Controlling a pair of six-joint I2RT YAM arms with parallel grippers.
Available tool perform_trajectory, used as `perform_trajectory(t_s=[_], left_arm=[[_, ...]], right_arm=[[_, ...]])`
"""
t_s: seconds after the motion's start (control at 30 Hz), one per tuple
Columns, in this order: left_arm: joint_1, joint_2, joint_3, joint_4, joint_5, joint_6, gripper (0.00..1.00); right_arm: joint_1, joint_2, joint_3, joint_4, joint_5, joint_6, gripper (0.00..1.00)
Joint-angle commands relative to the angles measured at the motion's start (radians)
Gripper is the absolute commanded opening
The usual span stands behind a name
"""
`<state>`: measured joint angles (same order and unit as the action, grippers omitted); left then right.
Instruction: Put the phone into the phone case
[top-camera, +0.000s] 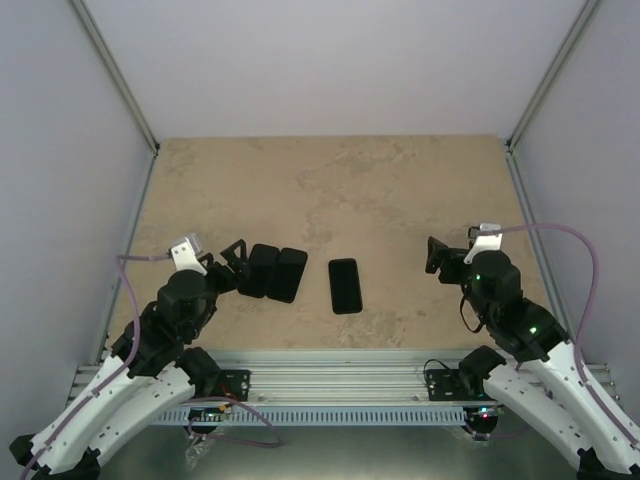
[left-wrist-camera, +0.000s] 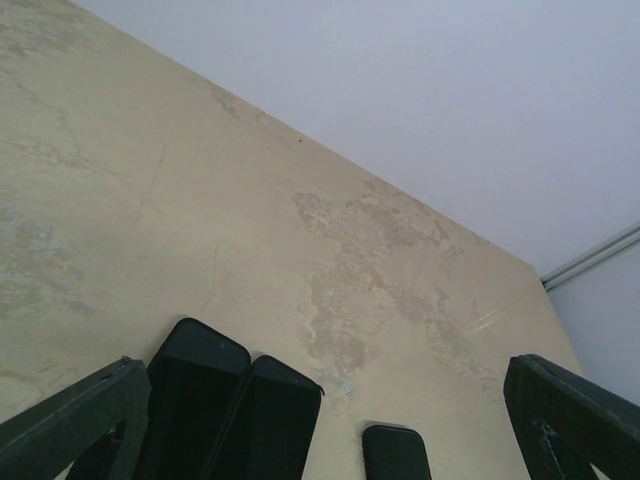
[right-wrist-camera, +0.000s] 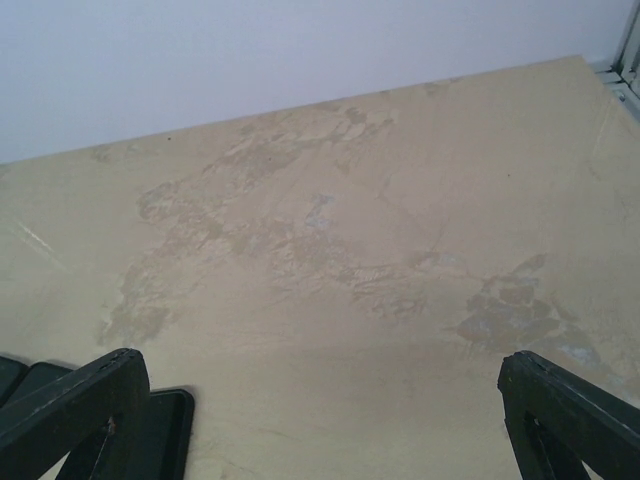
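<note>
A black phone (top-camera: 345, 285) lies flat near the table's front middle. It also shows in the left wrist view (left-wrist-camera: 395, 456) and the right wrist view (right-wrist-camera: 165, 432). Two black panels lie side by side and touching, left of the phone. They look like an opened phone case (top-camera: 275, 272), also in the left wrist view (left-wrist-camera: 232, 412); I cannot tell for sure which item is which. My left gripper (top-camera: 230, 264) is open and empty just left of the panels. My right gripper (top-camera: 438, 256) is open and empty, well right of the phone.
The beige stone-patterned table (top-camera: 330, 190) is walled by pale panels at the back and both sides. A metal rail (top-camera: 340, 375) with the arm bases runs along the front edge.
</note>
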<state>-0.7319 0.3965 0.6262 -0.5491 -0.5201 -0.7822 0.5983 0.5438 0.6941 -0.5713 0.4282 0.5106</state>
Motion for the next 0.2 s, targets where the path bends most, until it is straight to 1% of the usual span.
perform_trajectory(t_s=[0.0, 0.17], left_arm=[[0.005, 0.017, -0.003, -0.006, -0.022, 0.000, 0.99], [0.005, 0.024, -0.003, -0.004, -0.027, -0.001, 0.99]], right_arm=[[0.000, -0.017, -0.007, -0.007, 0.041, 0.029, 0.98], [0.000, -0.016, -0.007, -0.009, 0.041, 0.037, 0.98]])
